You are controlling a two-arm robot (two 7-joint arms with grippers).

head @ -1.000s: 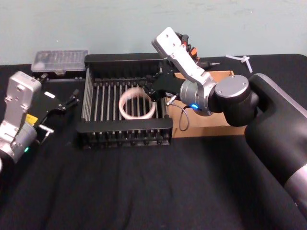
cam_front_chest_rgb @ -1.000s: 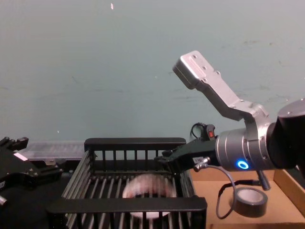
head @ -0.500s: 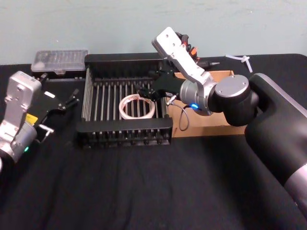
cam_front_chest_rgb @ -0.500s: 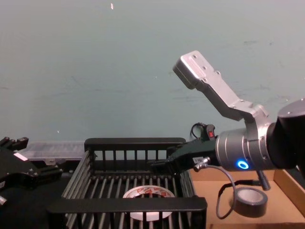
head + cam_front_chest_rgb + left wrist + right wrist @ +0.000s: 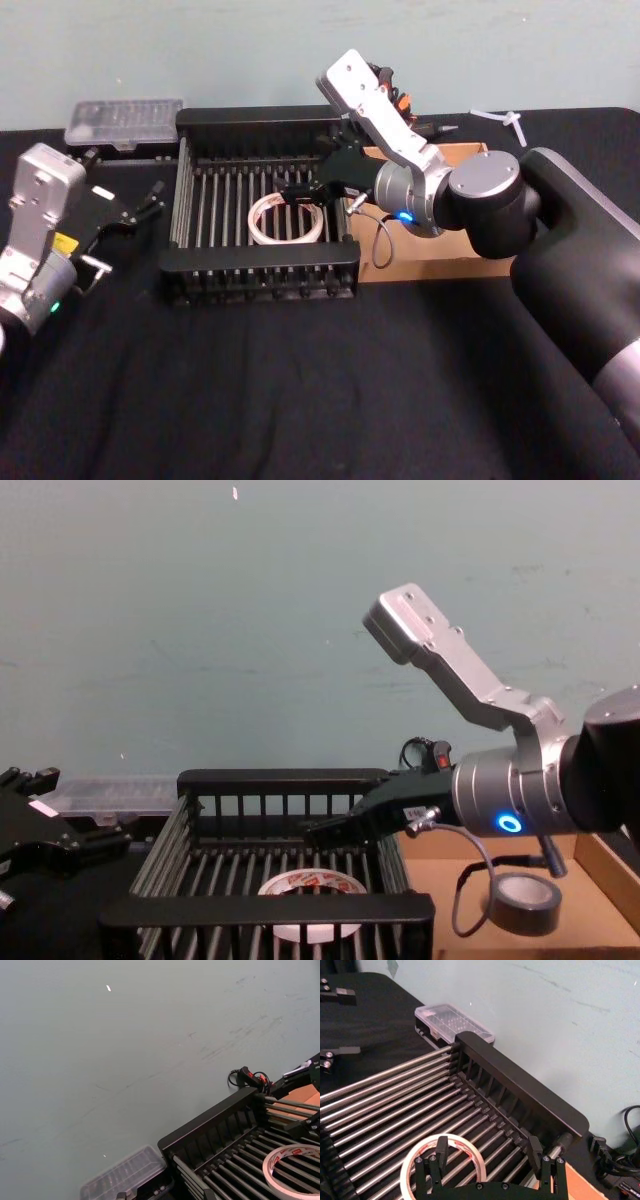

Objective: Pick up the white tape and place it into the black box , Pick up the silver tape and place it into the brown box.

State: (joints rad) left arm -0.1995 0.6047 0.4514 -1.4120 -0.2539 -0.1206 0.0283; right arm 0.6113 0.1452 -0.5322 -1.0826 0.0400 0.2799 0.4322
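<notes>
The white tape (image 5: 285, 241) (image 5: 310, 883) (image 5: 447, 1138) (image 5: 280, 1155) lies flat on the slatted floor of the black box (image 5: 260, 258) (image 5: 270, 910) (image 5: 520, 1095) (image 5: 210, 1120). My right gripper (image 5: 305, 180) (image 5: 488, 1149) (image 5: 325, 828) hovers just above it, open, with nothing between its fingers. The silver tape (image 5: 520, 905) sits in the brown box (image 5: 430, 262) (image 5: 600, 880), right of the crate and under my right arm. My left gripper (image 5: 152, 200) (image 5: 350, 1021) hovers open above the table left of the crate.
A clear plastic case (image 5: 125, 122) (image 5: 452, 1021) lies behind the crate's far left corner. A black and red cable bundle (image 5: 395, 95) sits behind the boxes. A small white piece (image 5: 505, 122) lies at the back right. Black cloth covers the table.
The white tape dropped out of my right gripper and settled flat on the crate floor. The right gripper's fingers spread wide. The left arm stayed put.
</notes>
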